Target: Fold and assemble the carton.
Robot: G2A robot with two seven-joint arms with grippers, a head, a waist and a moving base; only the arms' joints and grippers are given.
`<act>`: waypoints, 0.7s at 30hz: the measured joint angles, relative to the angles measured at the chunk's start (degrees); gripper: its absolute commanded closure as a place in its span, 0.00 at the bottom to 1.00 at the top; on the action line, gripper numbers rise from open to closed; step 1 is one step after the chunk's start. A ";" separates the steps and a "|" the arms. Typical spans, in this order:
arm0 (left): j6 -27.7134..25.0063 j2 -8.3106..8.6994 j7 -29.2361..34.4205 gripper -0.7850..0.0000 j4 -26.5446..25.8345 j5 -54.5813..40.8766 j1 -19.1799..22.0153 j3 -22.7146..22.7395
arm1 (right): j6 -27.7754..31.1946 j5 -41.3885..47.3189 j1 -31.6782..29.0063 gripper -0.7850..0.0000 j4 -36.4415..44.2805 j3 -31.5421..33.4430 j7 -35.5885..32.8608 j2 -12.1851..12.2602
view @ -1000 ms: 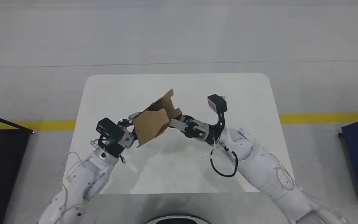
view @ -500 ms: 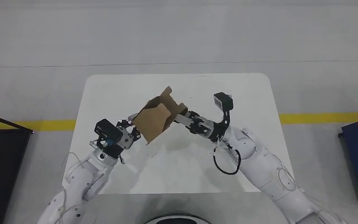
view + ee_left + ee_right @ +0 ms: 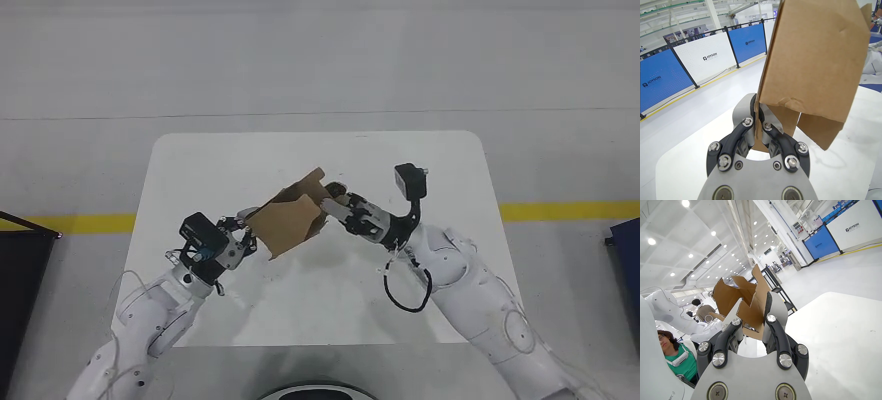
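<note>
Brown corrugated carton [image 3: 290, 215]: where does it sit? (Q)

Between the two claws, lifted off the tabletop [image 3: 430, 170], half-erected, with its flaps loose. The left claw [image 3: 757, 113] is closed to a thin pinch on one panel's edge, and the carton rises beyond its fingertips. The right claw [image 3: 753, 311] is closed only to the width of the folded flaps lodged between its fingers. (A)

What could fail? (Q)

Judged likely: the left claw has little board in its pinch, and the board just beside it is crumpled. A pull away from the right claw might tear that edge or let it slip. Should the flaps slide out of the right claw, the carton would swing from the left claw and drop to the tabletop. A twist between the claws could crease a panel off its score line. (A)

Any writing? (Q)

None on the carton faces shown. Blue and white barrier panels [image 3: 696, 62], well beyond the left claw, carry a logo and lettering, legible but not transcribed. (A)
</note>
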State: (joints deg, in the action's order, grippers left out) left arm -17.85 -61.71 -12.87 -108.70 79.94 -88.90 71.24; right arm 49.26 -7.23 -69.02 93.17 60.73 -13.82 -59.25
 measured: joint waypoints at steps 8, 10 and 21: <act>-0.43 -0.20 0.11 0.78 0.29 0.02 0.30 -0.16 | -0.30 -0.13 0.02 1.00 0.21 -0.51 -1.78 -0.38; -0.43 -0.23 -0.21 0.51 0.33 -0.03 0.21 0.04 | -0.29 0.00 0.05 1.00 0.10 -0.46 -1.98 -0.45; 0.22 -0.28 -1.96 0.00 -0.30 -1.11 -1.05 2.22 | 1.01 1.20 -0.44 1.00 -0.23 0.57 -2.52 -0.71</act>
State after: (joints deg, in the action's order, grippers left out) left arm -17.63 -62.00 -14.83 -109.00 78.83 -89.95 73.45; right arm 50.27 -6.03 -69.46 92.94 61.30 -16.33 -59.96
